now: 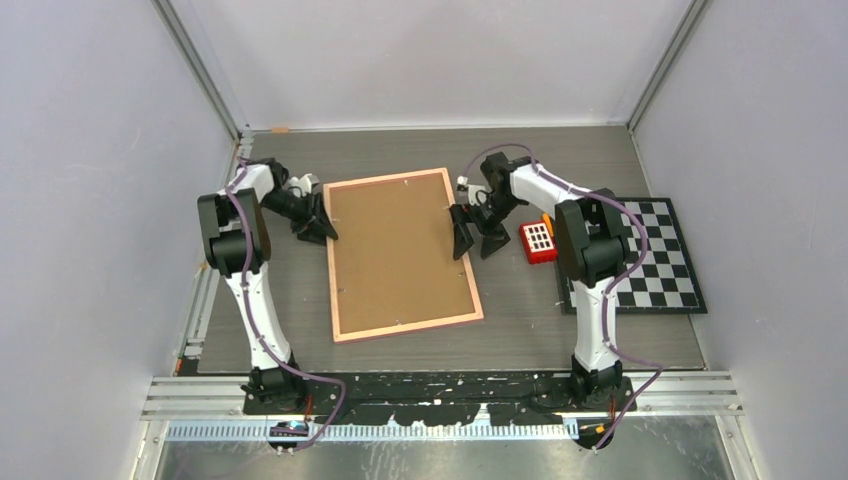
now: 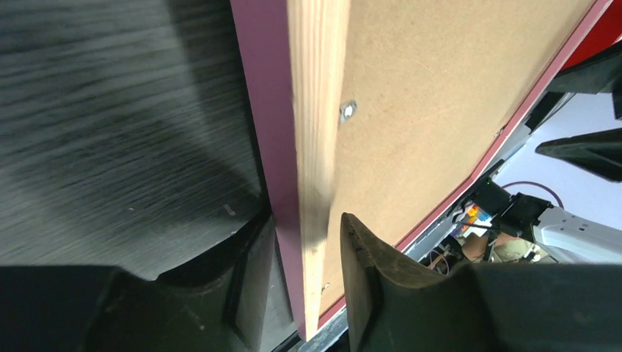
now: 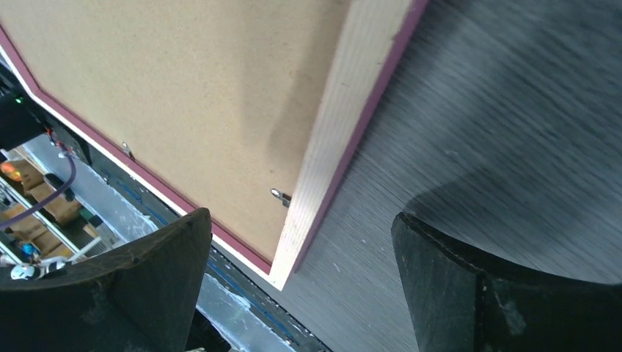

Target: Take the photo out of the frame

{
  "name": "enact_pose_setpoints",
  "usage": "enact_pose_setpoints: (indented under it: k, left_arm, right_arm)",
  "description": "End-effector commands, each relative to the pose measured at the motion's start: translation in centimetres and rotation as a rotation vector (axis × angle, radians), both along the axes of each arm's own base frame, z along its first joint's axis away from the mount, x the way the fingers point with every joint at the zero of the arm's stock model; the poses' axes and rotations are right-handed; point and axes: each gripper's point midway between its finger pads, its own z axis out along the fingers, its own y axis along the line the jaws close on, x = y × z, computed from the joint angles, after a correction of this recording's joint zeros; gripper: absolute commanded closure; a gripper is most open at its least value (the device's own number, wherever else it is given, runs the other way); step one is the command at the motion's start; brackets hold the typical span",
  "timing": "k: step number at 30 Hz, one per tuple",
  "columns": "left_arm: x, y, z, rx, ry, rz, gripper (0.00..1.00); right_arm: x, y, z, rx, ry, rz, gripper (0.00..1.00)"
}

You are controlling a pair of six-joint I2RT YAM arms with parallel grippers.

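The frame (image 1: 400, 255) lies face down on the table, its brown fibreboard back up, with a thin pink border. The photo is hidden under the back panel. My left gripper (image 1: 322, 228) is at the frame's left edge near the far corner. In the left wrist view (image 2: 308, 249) its jaws narrowly straddle the pink and wood border (image 2: 312, 147), with a small gap at the inner finger. My right gripper (image 1: 475, 240) is wide open at the frame's right edge. In the right wrist view (image 3: 298, 220) it hovers over the border (image 3: 345, 132). Small metal clips (image 3: 279, 195) hold the panel.
A red box with a white grid (image 1: 538, 241) sits just right of my right gripper. A black-and-white checkerboard (image 1: 650, 260) lies at the right side of the table. Grey walls close in the back and sides.
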Motion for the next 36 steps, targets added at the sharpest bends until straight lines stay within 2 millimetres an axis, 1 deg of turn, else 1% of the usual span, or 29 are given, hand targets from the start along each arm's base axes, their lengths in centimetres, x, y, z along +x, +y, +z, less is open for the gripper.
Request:
enact_pose_setpoints:
  k: [1, 4, 6, 12, 16, 20, 24, 25, 27, 28, 29, 31, 32, 33, 35, 36]
  left_arm:
    - [2.3, 1.3, 0.1, 0.068, -0.079, 0.012, 0.56]
    - [2.7, 1.5, 0.0, 0.085, -0.082, 0.022, 0.45]
    - [2.8, 1.3, 0.3, 0.083, -0.090, 0.018, 0.43]
    - [2.9, -0.6, 1.5, 0.081, -0.129, -0.027, 0.40]
    - [3.2, -1.3, 2.2, 0.087, -0.159, -0.046, 0.38]
    - [3.7, -1.3, 2.5, 0.083, -0.168, -0.051, 0.37]
    - [4.3, -1.0, 3.4, 0.097, -0.199, -0.059, 0.34]
    - [4.4, -0.8, 3.7, 0.109, -0.210, -0.058, 0.30]
    - [4.9, 0.2, 4.7, 0.160, -0.247, -0.049, 0.22]
    - [5.2, 0.8, 5.5, 0.189, -0.272, -0.044, 0.19]
    - [5.5, 1.5, 6.3, 0.234, -0.307, -0.036, 0.13]
    - [6.2, 2.9, 8.6, 0.322, -0.392, -0.019, 0.02]
    - [6.5, 3.4, 10.5, 0.356, -0.458, -0.006, 0.01]
    - [6.7, 3.7, 11.8, 0.381, -0.505, 0.001, 0.00]
    - [6.7, 4.0, 14.0, 0.406, -0.577, 0.014, 0.00]
    - [6.5, 3.9, 14.7, 0.406, -0.598, 0.016, 0.00]
  right_arm:
    - [-0.8, 1.3, -0.7, 0.022, 0.009, 0.019, 0.05]
    - [-1.5, 1.6, -1.2, 0.029, 0.031, 0.019, 0.05]
    - [-2.1, 1.9, -1.2, 0.038, 0.049, 0.025, 0.06]
    - [-4.1, 3.2, -0.4, 0.078, 0.065, 0.060, 0.06]
    - [-5.1, 3.9, 0.0, 0.092, 0.067, 0.085, 0.06]
    - [-5.3, 4.2, 0.8, 0.113, 0.060, 0.092, 0.06]
    - [-5.4, 4.1, 2.5, 0.128, 0.032, 0.103, 0.06]
    - [-5.2, 3.8, 3.1, 0.119, 0.007, 0.111, 0.06]
    - [-4.1, 2.4, 4.7, 0.095, -0.065, 0.102, 0.06]
    - [-3.0, 1.3, 6.0, 0.085, -0.116, 0.077, 0.06]
    - [-2.0, 0.3, 7.1, 0.065, -0.164, 0.052, 0.06]
    - [0.5, -2.5, 8.9, -0.024, -0.273, -0.019, 0.07]
    - [1.7, -3.8, 10.0, -0.060, -0.328, -0.061, 0.09]
    - [3.0, -5.3, 10.9, -0.103, -0.383, -0.108, 0.11]
    - [5.3, -8.1, 12.2, -0.188, -0.486, -0.199, 0.13]
    - [6.3, -9.4, 12.6, -0.240, -0.531, -0.237, 0.16]
